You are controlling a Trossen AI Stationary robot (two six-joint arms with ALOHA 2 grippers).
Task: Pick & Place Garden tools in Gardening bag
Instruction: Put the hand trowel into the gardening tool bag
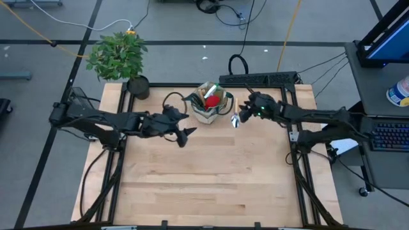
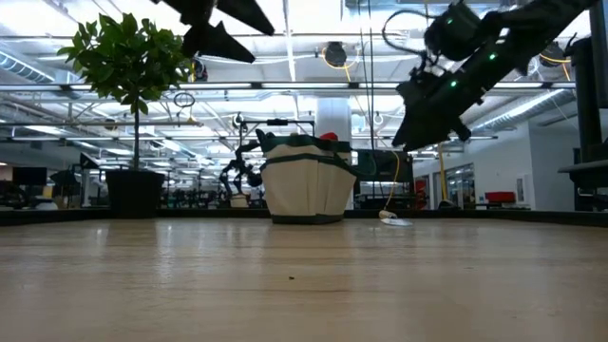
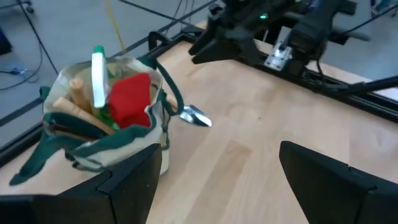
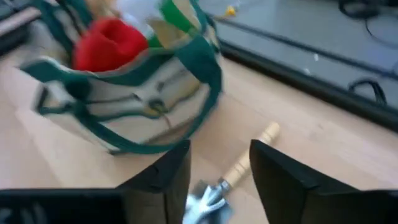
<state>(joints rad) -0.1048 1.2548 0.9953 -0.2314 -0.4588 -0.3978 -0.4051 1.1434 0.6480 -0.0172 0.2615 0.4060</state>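
Note:
The beige gardening bag (image 1: 209, 107) with dark green trim stands upright at the far middle of the table. It holds a red glove (image 3: 129, 99), a green-white bottle (image 3: 98, 78) and wooden handles (image 3: 81, 102). A wooden-handled trowel (image 1: 235, 119) lies flat on the table just right of the bag. In the right wrist view its handle (image 4: 252, 154) and metal blade (image 4: 208, 202) show between my fingers. My right gripper (image 4: 221, 168) is open and hovers above the trowel, well clear of the table (image 2: 418, 128). My left gripper (image 1: 185, 134) is open and empty, raised on the near left side of the bag.
A leafy potted plant (image 1: 118, 56) in a black pot (image 1: 137, 86) stands at the table's far left corner. A black cable loop (image 1: 238, 64) lies past the far edge. Bare wooden tabletop (image 1: 211, 179) fills the near half.

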